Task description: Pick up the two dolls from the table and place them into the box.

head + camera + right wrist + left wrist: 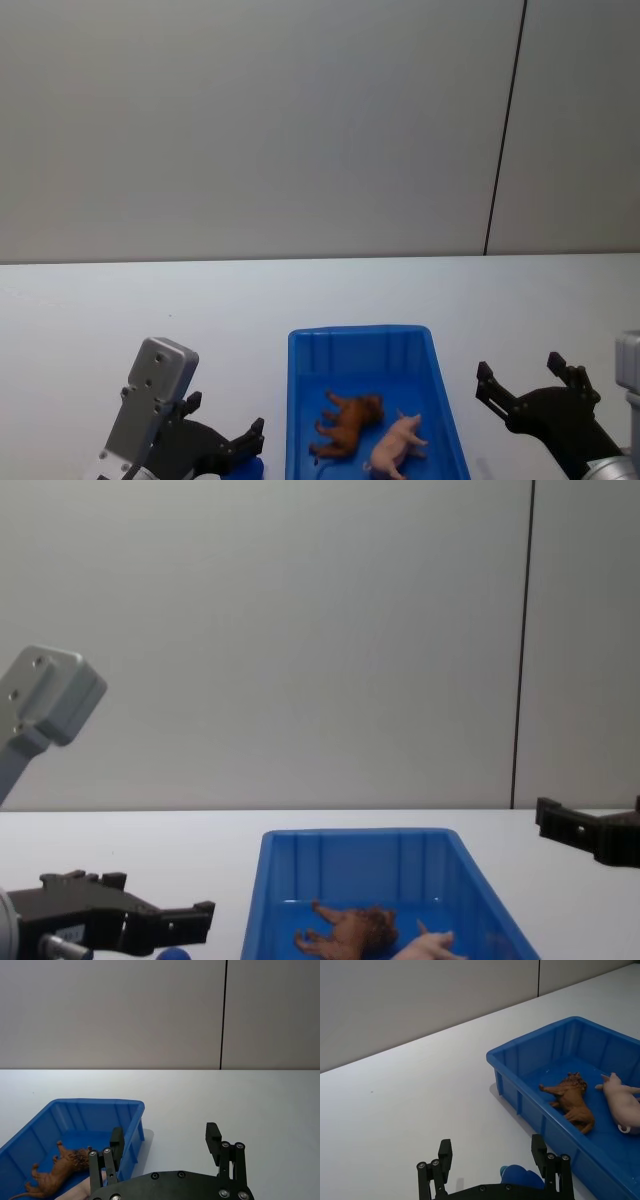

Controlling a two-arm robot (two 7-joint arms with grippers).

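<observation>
The blue box [360,332] stands on the white table [150,300] between my two arms. Both dolls lie inside it: the brown one [347,420] on its side with legs splayed, the pale pink one [398,445] just to its right. In the left wrist view the brown doll [575,1102] and the pink doll [622,1105] rest on the box floor. My left gripper [225,415] hovers open left of the box, holding nothing. To the box's right my right gripper [520,370] is also open and holds nothing.
A small rounded blue object [520,1176] sits close under the left gripper, beside the box wall [520,1100]. A grey wall with a dark vertical seam [505,130] rises behind the table.
</observation>
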